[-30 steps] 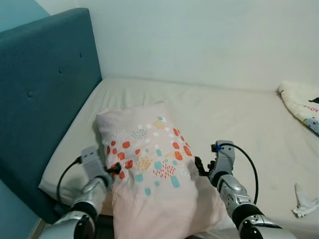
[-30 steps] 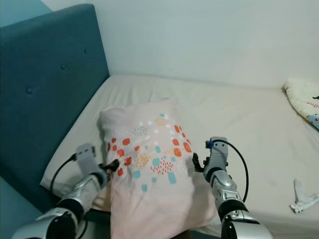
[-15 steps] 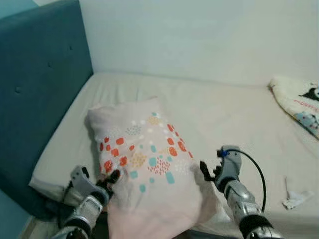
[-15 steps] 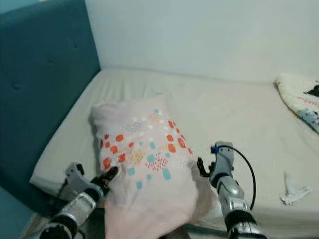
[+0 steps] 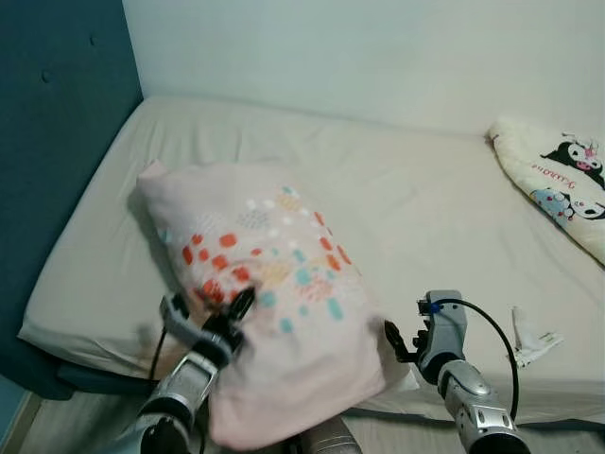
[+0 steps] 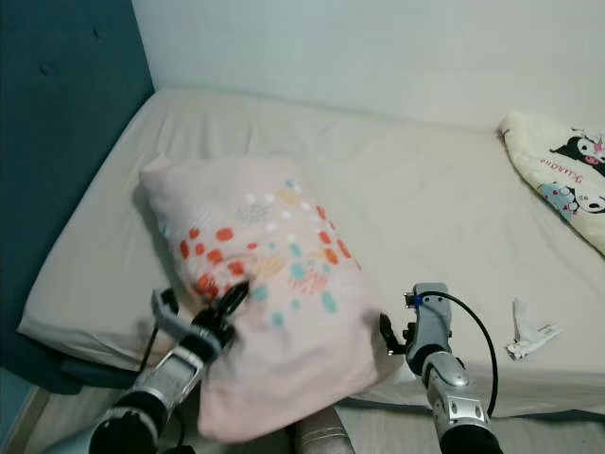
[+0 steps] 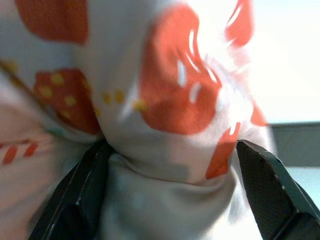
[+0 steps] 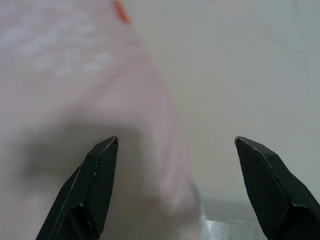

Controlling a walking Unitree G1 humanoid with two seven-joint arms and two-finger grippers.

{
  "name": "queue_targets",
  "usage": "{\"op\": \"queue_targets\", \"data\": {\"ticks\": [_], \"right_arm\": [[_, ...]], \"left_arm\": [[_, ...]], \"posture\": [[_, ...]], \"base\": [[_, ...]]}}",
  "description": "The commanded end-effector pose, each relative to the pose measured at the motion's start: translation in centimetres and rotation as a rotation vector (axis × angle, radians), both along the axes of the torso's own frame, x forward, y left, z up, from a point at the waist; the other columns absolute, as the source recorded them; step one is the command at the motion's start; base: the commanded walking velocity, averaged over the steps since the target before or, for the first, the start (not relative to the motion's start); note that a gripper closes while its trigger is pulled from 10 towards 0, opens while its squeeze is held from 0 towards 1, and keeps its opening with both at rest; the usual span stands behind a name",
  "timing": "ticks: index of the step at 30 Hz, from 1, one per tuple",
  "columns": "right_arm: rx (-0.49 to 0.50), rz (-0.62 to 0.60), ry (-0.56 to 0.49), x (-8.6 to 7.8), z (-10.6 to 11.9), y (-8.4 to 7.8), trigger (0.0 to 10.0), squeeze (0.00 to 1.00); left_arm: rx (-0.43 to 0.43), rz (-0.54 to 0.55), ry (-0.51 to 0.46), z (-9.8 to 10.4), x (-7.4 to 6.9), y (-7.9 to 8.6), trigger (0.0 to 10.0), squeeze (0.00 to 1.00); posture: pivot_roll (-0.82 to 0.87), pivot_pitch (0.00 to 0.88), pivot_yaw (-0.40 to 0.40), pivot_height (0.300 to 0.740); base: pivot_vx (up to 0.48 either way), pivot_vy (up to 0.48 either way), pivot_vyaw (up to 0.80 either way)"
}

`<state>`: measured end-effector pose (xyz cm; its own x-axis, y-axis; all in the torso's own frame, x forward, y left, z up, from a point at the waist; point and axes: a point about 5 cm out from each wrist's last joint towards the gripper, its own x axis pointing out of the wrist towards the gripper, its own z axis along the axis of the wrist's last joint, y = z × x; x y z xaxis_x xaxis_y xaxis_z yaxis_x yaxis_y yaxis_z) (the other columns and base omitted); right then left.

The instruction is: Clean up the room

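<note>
Pinching the pillow (image 5: 274,284), left gripper (image 5: 236,310) grips fabric; right gripper (image 5: 395,340) gapes empty.

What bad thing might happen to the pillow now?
The pillow hangs past the mattress edge, and the left gripper pinches just a fold of its cover, so it might slip to the floor. The right gripper is open beside it, holding nothing, so it gives no backup.

Pillow (image 5: 274,284) near end overhanging bed (image 5: 425,199), blurred, headboard (image 5: 57,123) cut by frame edge, blanket (image 5: 558,180) cropped at right, white scrap (image 5: 531,338) too small to identify
</note>
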<state>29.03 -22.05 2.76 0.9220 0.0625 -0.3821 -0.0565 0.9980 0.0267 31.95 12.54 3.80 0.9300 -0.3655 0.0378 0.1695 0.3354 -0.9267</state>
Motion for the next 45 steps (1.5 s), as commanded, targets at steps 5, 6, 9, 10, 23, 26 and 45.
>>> {"op": "queue_targets", "data": {"ticks": [5,6,9,10,23,26,45], "right_arm": [[0.004,-0.008,0.022,-0.3,0.1,-0.1,10.0,0.0],[0.004,-0.008,0.022,-0.3,0.1,-0.1,10.0,0.0],[0.005,-0.016,0.013,0.0,0.4,-0.2,10.0,0.0],[0.005,-0.02,0.01,0.1,0.6,-0.3,10.0,0.0],[0.02,-0.042,-0.032,1.9,2.0,0.0,10.0,0.0],[0.027,-0.044,-0.041,2.4,2.2,0.2,10.0,0.0],[0.197,0.04,-0.158,5.9,4.9,5.2,10.0,0.0]], "left_arm": [[0.063,-0.296,-0.113,0.7,-0.8,-5.8,10.0,0.0],[0.063,-0.296,-0.113,0.7,-0.8,-5.8,10.0,0.0],[0.085,-0.346,-0.124,0.6,-1.3,-7.3,0.0,0.0],[0.107,-0.365,-0.121,0.5,-1.5,-7.9,0.0,0.0],[0.352,-0.363,-0.064,0.3,-1.6,-10.2,0.0,0.0],[0.405,-0.329,-0.044,0.2,-1.3,-9.9,0.0,0.0],[0.853,0.255,-0.184,9.3,5.9,4.4,10.0,0.0]], "posture": [[-0.37,0.204,-0.131,0.637],[-0.37,0.204,-0.131,0.637],[-0.36,0.194,-0.126,0.637],[-0.36,0.194,-0.126,0.637],[-0.32,0.126,-0.095,0.637],[-0.31,0.106,-0.08,0.637],[-0.14,0.0,-0.018,0.672]], "base": [[0.0,0.0,0.0],[0.0,0.0,0.0],[0.0,0.0,0.0],[0.0,0.0,0.0],[0.0,0.0,0.0],[0.0,0.0,0.0],[0.0,0.0,0.0]]}}
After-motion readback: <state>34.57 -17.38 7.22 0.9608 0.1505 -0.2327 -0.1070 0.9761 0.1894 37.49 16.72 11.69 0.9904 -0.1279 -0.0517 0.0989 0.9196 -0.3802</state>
